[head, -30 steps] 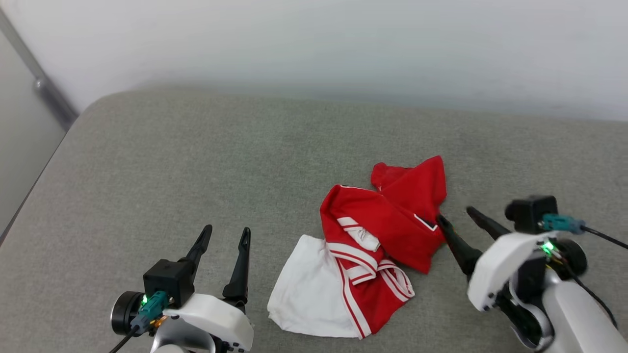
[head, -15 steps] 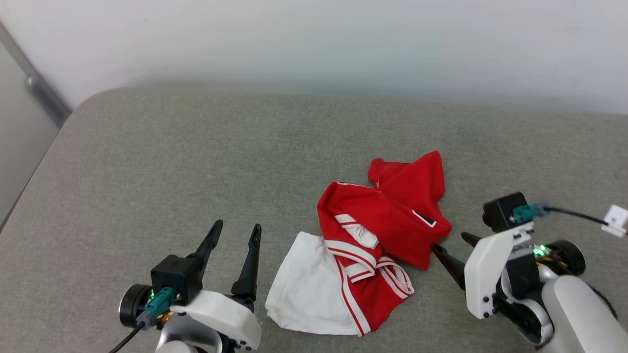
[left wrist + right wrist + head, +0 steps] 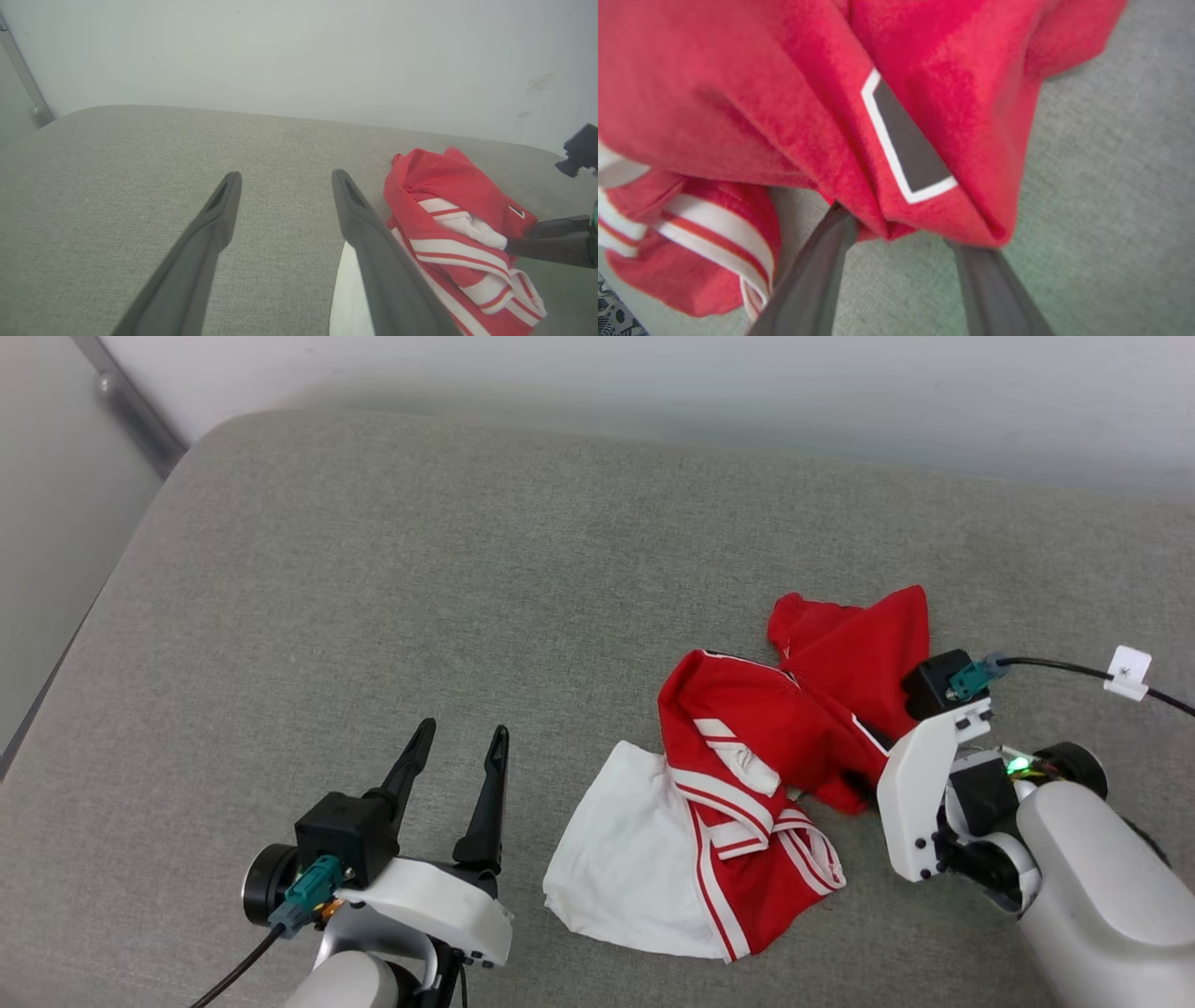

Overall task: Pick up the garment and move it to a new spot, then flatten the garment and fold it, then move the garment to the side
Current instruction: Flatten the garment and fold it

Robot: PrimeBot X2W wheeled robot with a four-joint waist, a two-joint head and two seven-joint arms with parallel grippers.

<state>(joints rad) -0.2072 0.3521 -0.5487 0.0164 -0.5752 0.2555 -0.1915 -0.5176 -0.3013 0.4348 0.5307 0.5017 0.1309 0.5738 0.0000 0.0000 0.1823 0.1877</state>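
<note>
Jersey (image 3: 924, 116) sits 12 o'clock between jaws of right gripper (image 3: 899, 235), can't tell if clamped; left gripper (image 3: 464, 728) wide open, farther away.

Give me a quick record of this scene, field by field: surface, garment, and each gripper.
surface: grey fabric cushion, pale wall behind
garment: red and white, crumpled in a heap on the cushion
left gripper: open, apart from the garment, holding nothing
right gripper: fingers apart, tips tucked under a red fold at the garment's edge
task stage: garment not yet flattened or folded
</note>
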